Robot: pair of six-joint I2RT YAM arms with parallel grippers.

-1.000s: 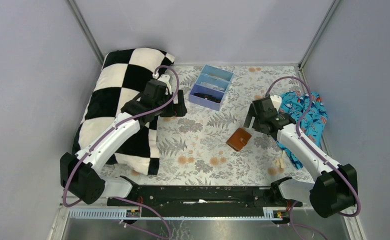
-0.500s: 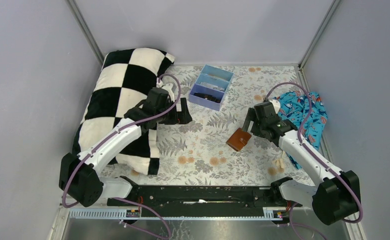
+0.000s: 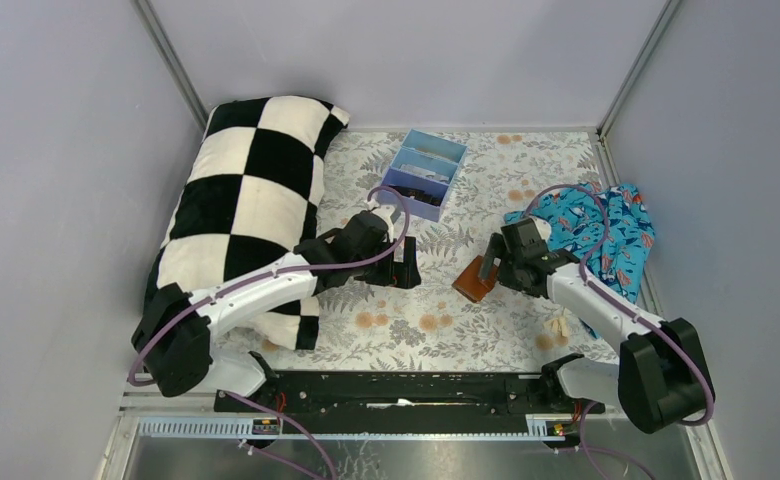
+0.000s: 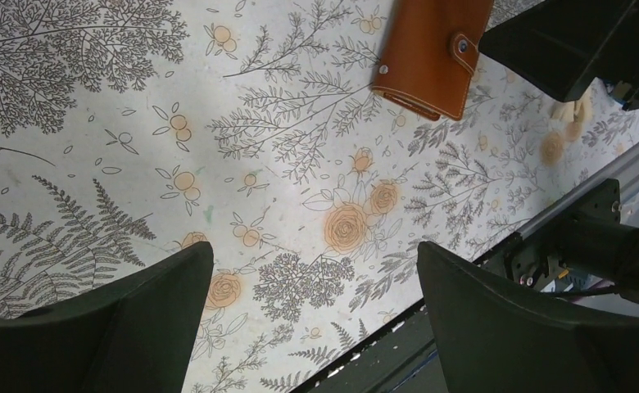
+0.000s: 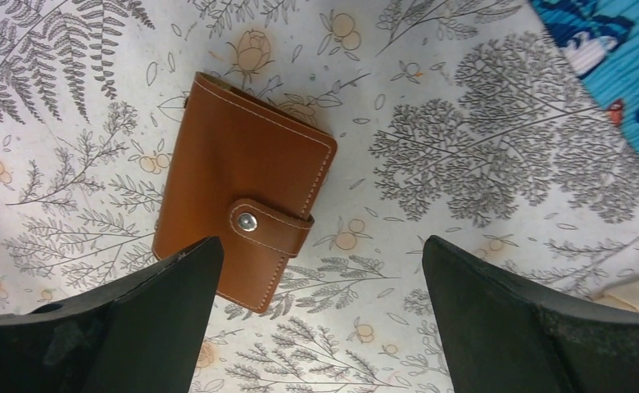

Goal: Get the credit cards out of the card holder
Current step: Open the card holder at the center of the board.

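Right tool [image 5: 320, 327]: jaws fully apart, gripping nothing. It sits low over the card holder [image 5: 242, 213], one finger over the holder's near corner and the other over bare print. Can't tell whether that finger touches the leather.

Left tool [image 4: 316, 319]: also wide open and holding nothing, over the bare worktop [image 3: 406, 310]. The holder shows just past its fingertips at the top edge of the left wrist view. From overhead the two tools are near each other mid-worktop, the holder between them and closer to the right one.

Card holder: tan leather, lying flat on the floral cover, folded shut, snap strap fastened.

Blue tray [image 3: 409, 207]: three compartments, at the back centre, just behind the left tool as seen from overhead. Small dark items in the nearest compartment, too small to identify. Can't tell what's in the other two.

Checkered pillow [image 3: 246, 200] along the left side, blue patterned cloth [image 3: 606, 225] at the right edge behind the right arm.
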